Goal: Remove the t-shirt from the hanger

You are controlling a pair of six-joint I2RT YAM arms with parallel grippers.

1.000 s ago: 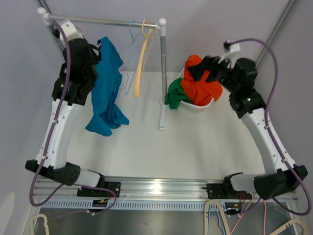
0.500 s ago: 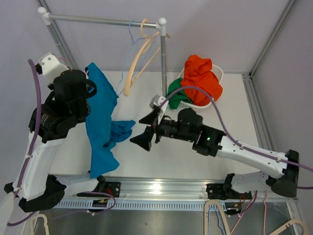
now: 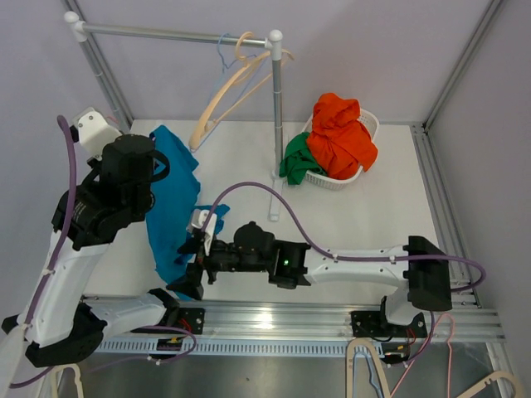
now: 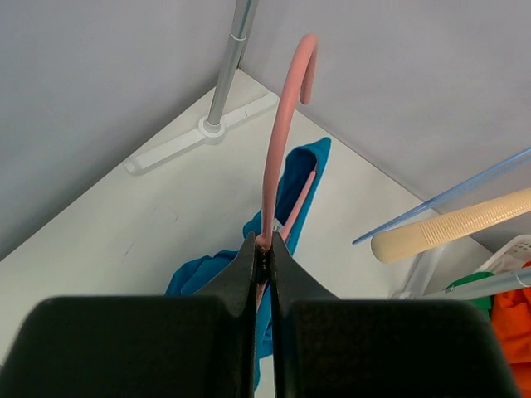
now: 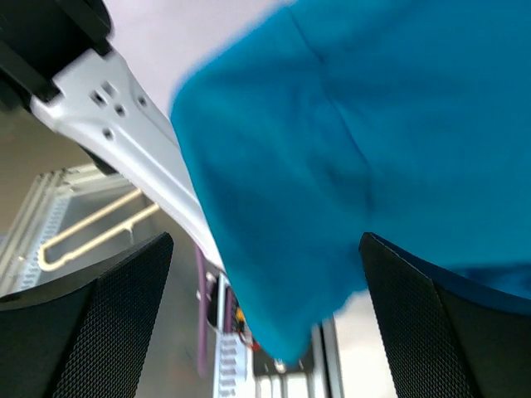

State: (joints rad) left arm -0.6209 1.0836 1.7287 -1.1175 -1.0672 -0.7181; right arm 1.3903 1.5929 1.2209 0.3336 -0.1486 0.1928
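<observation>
The white worktop (image 3: 348,215) carries a clothes rack (image 3: 174,35) along its far edge, and both arms work in front of it. The left arm (image 3: 99,207) is raised at the left side, while the right arm (image 3: 348,261) reaches low across the near edge towards it. Between them hangs the blue t-shirt (image 3: 174,207), its long axis running from the left arm down towards the arm bases, with the lower hem near the worktop. A basket (image 3: 336,184) of clothes sits well apart at the back right. The pink hanger (image 4: 274,166) is inside the shirt, and the left jaws are pressed together on its neck. The right jaws are spread wide at the hem with the cloth just above them, so the right arm is the nearer one to pull the shirt free.
</observation>
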